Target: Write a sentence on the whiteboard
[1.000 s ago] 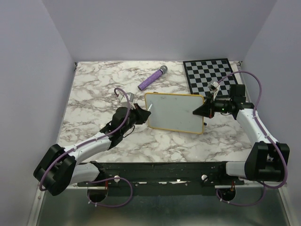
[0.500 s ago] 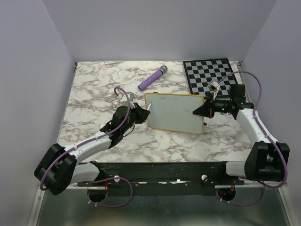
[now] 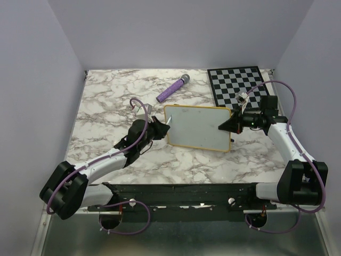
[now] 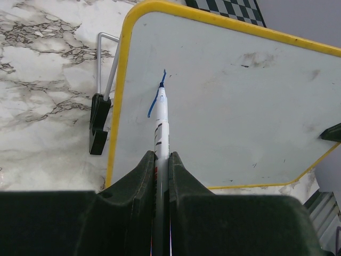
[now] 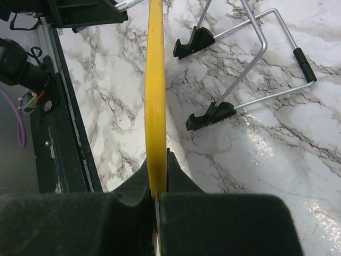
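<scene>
Both pinched closed: my left claw (image 4: 161, 158) holds the marker (image 4: 161, 114) to the whiteboard (image 4: 240, 106), my right claw (image 5: 156, 162) clamps its edge

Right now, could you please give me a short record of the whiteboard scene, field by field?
whiteboard: propped on wire stand, yellow frame
left end effector: shut on marker
marker tip: at the blue stroke
writing: one short blue stroke near the board's left edge, no full letter
right end effector: shut on the whiteboard's yellow edge
elsewhere: purple cylinder, checkered board
</scene>
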